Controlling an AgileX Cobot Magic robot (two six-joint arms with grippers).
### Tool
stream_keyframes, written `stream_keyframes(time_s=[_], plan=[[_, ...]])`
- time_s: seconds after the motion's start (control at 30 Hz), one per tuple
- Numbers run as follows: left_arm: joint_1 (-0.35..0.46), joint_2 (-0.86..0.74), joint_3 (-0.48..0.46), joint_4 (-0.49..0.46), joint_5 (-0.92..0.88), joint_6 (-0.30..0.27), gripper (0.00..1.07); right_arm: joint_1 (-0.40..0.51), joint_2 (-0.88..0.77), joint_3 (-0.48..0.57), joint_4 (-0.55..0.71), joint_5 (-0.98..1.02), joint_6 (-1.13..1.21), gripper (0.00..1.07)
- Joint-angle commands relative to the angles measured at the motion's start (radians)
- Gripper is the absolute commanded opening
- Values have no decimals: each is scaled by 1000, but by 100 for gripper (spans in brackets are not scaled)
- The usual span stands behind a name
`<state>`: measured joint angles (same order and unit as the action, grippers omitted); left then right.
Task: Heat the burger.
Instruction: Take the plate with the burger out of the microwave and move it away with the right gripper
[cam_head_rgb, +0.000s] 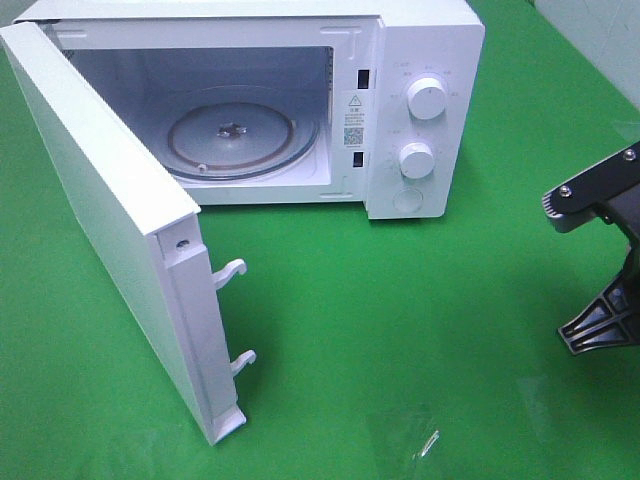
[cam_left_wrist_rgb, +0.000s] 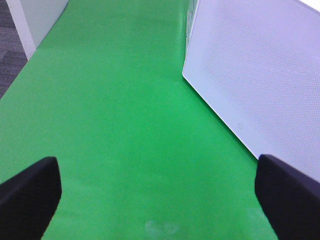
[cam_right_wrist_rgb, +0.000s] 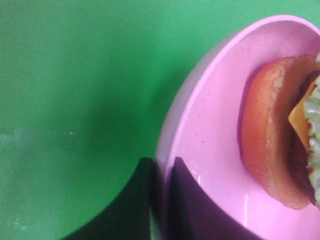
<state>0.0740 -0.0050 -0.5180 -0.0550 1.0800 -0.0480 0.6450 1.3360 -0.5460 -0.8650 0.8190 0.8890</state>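
From the high camera I saw the white microwave (cam_head_rgb: 300, 90) at the far side of the green table (cam_head_rgb: 400, 330), its door (cam_head_rgb: 110, 220) swung wide open toward the near left. The glass turntable (cam_head_rgb: 240, 135) inside was bare. Two round knobs (cam_head_rgb: 428, 100) sat on the panel at the right of the oven. At the right edge only part of the right arm (cam_head_rgb: 598, 260) showed, dark and angular; neither the burger nor its plate appeared in this view.

Through the left wrist camera I saw the left tool (cam_left_wrist_rgb: 160, 192) released, its two dark fingers (cam_left_wrist_rgb: 30, 192) standing wide apart over bare green table, touching nothing. The outer face of the white door lay just beside it.

Through the right wrist camera I saw the right tool (cam_right_wrist_rgb: 161, 200) clenched on the rim of the pink plate (cam_right_wrist_rgb: 210, 135), one finger on each side of the edge. The burger (cam_right_wrist_rgb: 280, 130) lay on that plate, brown bun toward the camera, lettuce and something yellow showing at its side.
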Motion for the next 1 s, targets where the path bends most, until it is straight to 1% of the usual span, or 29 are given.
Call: stream_keyframes(time_s=[0.03, 0.17, 0.27, 0.37, 0.5, 0.6, 0.8, 0.9, 1.0], plan=[[2, -16, 1, -6, -17, 0, 100, -5, 24, -10, -82, 23, 25, 0], [2, -16, 1, -6, -17, 0, 100, -39, 64, -10, -97, -13, 53, 0], [2, -16, 1, -6, -17, 0, 100, -81, 105, -10, -101, -55, 54, 0], [2, -16, 1, -6, -17, 0, 100, -99, 125, -10, -108, -71, 55, 0], [2, -16, 1, -6, -17, 0, 100, -142, 163, -10, -139, -103, 90, 0], [2, -16, 1, -6, -17, 0, 100, -154, 178, -10, -145, -106, 96, 0], [2, -16, 1, -6, -17, 0, 100, -216, 223, -9, -150, -156, 107, 0], [2, -16, 1, -6, -17, 0, 100, -228, 231, -9, -157, -162, 117, 0], [2, -16, 1, -6, -17, 0, 100, -260, 256, 1, -195, -194, 151, 0]])
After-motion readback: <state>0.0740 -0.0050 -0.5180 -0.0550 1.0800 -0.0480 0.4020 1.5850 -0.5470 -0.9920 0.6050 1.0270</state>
